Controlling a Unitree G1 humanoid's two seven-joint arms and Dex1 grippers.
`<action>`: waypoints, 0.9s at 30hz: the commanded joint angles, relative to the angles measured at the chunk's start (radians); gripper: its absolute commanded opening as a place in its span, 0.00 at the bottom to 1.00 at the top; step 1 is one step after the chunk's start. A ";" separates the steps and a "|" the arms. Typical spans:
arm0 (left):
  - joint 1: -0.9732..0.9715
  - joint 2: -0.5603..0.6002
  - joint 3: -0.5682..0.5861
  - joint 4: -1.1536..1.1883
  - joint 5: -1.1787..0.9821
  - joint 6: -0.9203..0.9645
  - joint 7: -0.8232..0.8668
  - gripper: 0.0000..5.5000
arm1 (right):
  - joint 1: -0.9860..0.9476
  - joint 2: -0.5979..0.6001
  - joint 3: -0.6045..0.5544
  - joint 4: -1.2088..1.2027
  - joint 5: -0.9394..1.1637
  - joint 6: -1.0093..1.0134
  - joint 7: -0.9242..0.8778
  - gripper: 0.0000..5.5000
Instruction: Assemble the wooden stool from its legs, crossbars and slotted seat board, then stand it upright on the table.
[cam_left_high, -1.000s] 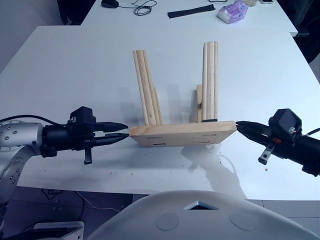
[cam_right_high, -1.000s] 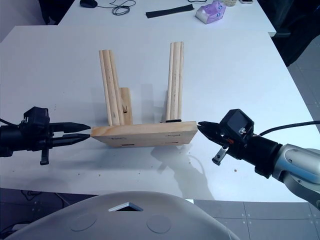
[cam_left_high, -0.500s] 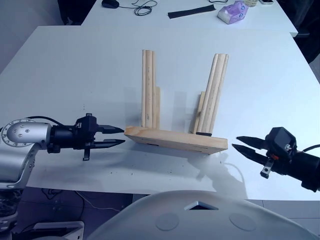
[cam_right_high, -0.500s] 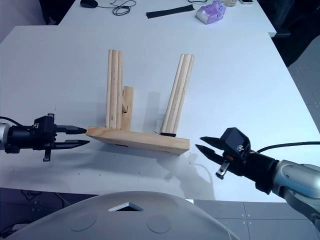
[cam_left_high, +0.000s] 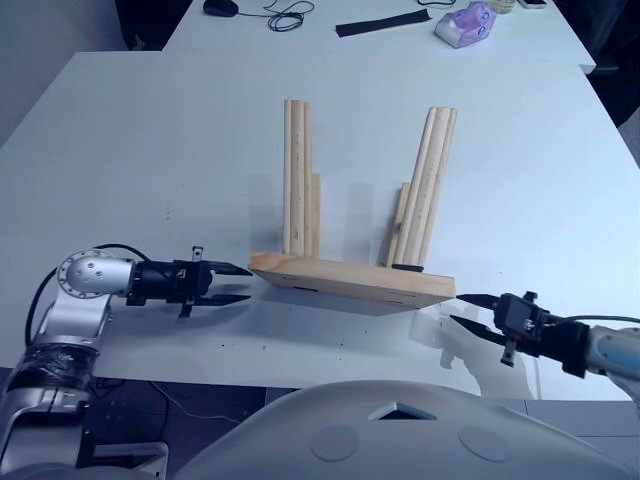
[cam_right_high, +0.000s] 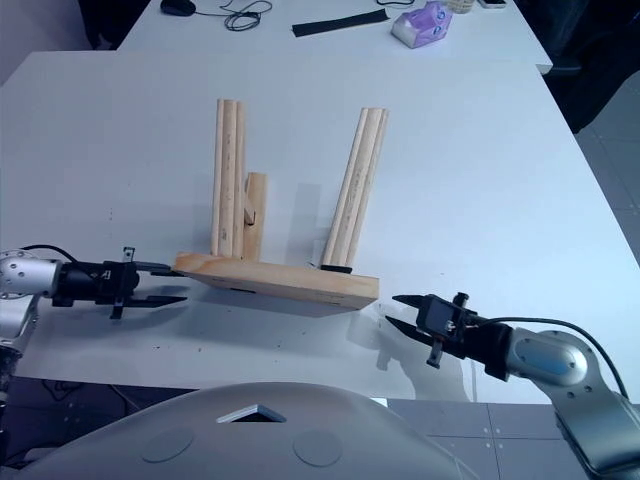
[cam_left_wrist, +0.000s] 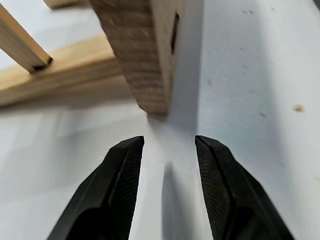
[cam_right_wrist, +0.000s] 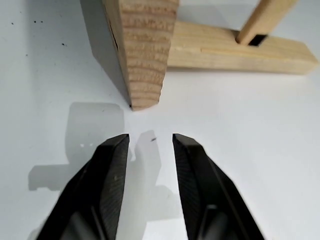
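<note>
stool (cam_left_high: 350, 220) on table (cam_left_high: 150, 130), legs (cam_left_high: 297, 175) extending off far side of seat board (cam_left_high: 350, 281) | left gripper (cam_left_high: 250, 284) just off board's left end, fingers parted, empty | right gripper (cam_left_high: 455, 308) just off board's right end, likewise parted (touching nothing)

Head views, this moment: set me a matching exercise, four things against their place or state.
Things:
1. left claw
2. right claw
3. seat board
4. legs

Places or states:
a. open, just off the board's right end
b. lying level, pointing away from the robot
c. standing on its long edge on the table
d. open, at the board's left end

Pairs: 1-d, 2-a, 3-c, 4-b
</note>
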 joint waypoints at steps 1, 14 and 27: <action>-0.034 -0.040 -0.039 0.043 0.025 -0.047 0.024 0.35 | -0.101 0.039 0.076 0.059 -0.037 -0.019 0.030 0.29; -0.098 -0.102 -0.120 0.165 0.083 -0.182 0.059 0.35 | -0.210 0.098 0.175 0.130 -0.090 -0.029 0.058 0.59; -0.125 -0.113 -0.202 0.216 0.091 -0.241 0.069 0.25 | -0.264 0.144 0.220 0.172 -0.104 -0.025 0.070 0.47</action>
